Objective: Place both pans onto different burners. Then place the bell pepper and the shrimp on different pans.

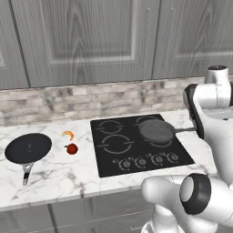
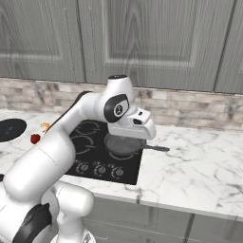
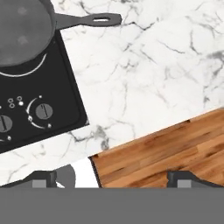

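Dark grey pan (image 1: 156,130) sits on the right front burner of the black glass cooktop (image 1: 139,164), handle pointing right over the cooktop edge onto the marble. Same pan in the right base view (image 2: 121,144), partly hidden behind the robot's hand.

Black pan (image 1: 28,148) is on the marble tabletop (image 1: 68,175), well left of the cooktop, handle toward the front edge. In the right base view it shows at the far left edge (image 2: 10,129).

Shrimp (image 1: 68,134) and red bell pepper (image 1: 72,149) lie on the tabletop between the black pan and the cooktop; shrimp just behind the pepper, close but apart. Both off the pans. Right base view: pepper (image 2: 35,138), shrimp (image 2: 45,126).

Left front burner (image 1: 116,144) and left rear burner (image 1: 110,126) are bare. Knob dials (image 1: 148,161) run along the cooktop's front.

End effector (image 3: 114,179) hangs above the tabletop's front edge, right of the cooktop, fingers (image 3: 43,179) spread wide, nothing between them. Below it: marble, wooden floor (image 3: 175,144), the grey pan's handle (image 3: 87,19) at the top.
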